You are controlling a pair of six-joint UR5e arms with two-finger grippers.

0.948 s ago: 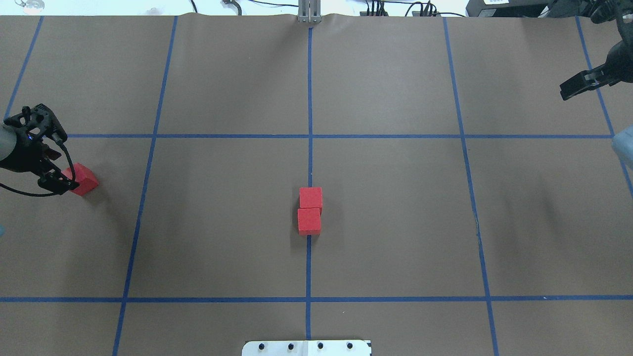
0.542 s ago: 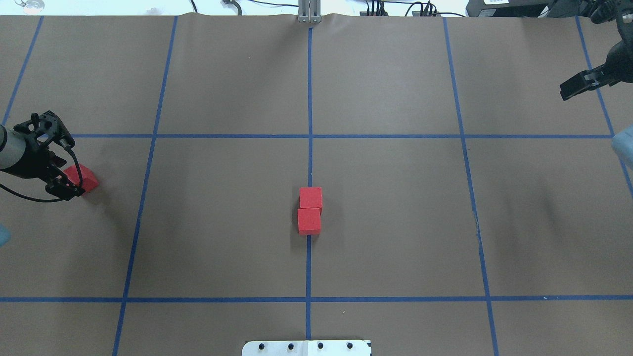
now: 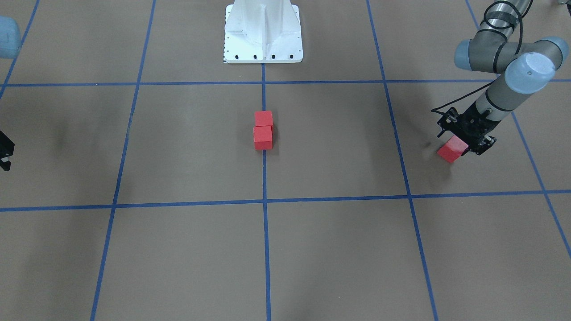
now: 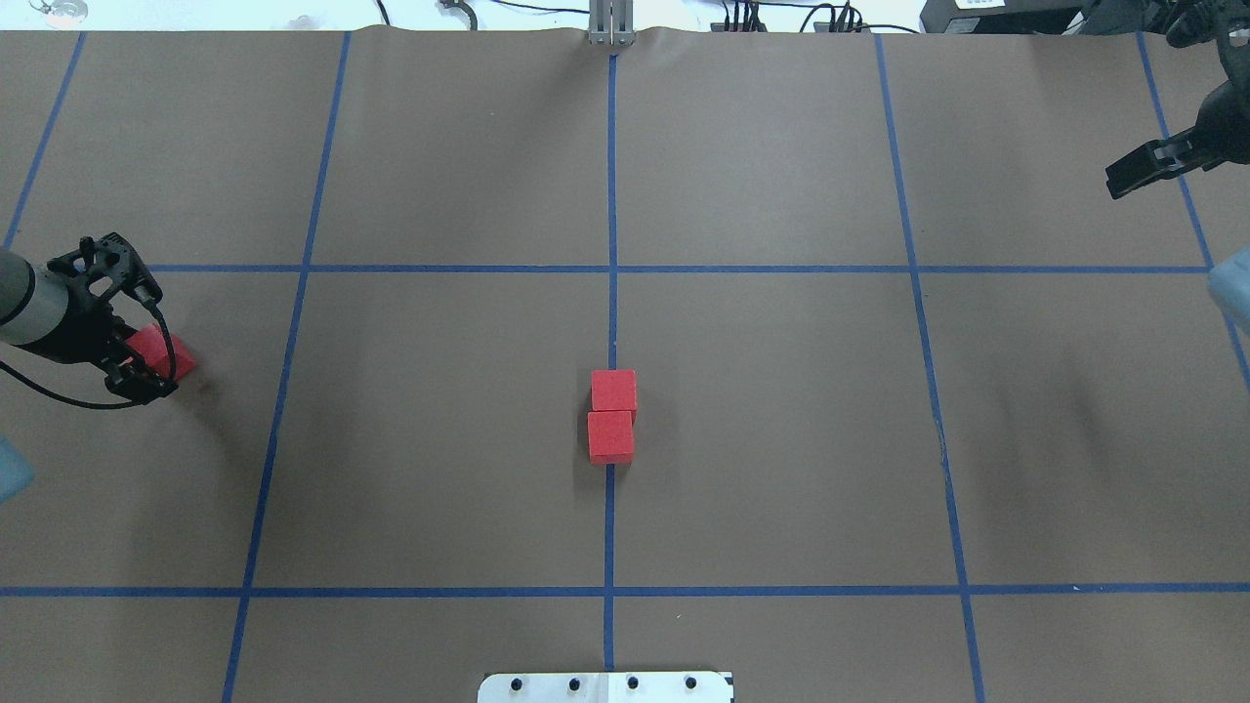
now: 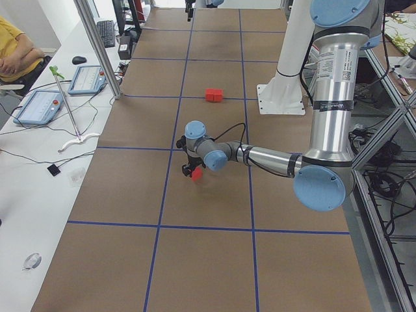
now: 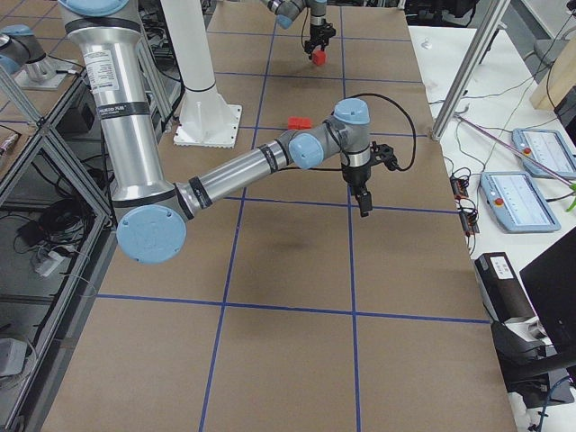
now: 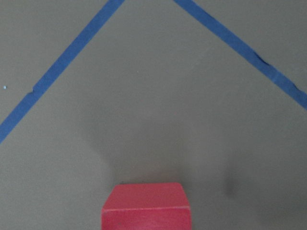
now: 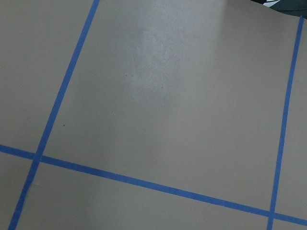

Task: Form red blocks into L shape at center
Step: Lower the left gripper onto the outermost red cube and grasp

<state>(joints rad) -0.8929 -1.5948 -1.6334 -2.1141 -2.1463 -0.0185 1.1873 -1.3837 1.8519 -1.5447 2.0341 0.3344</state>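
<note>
Two red blocks (image 4: 612, 415) sit touching, one behind the other, on the middle blue line at the center (image 4: 610, 322); they also show in the front view (image 3: 263, 130). The third red block (image 4: 166, 351) lies far out on my left side of the table. My left gripper (image 4: 137, 363) is low at this block, its open fingers on either side of it. The block fills the bottom of the left wrist view (image 7: 146, 208). My right gripper (image 4: 1138, 171) hangs open and empty at the far right.
The white robot base (image 3: 263, 31) stands behind the center pair. Blue tape lines (image 4: 293, 268) cross the brown paper. Tablets and cables lie on side benches beyond the table ends (image 5: 42, 104).
My left gripper has moved right and closer onto the third block. The block has stayed in place. The right arm and the center pair have not moved.
</note>
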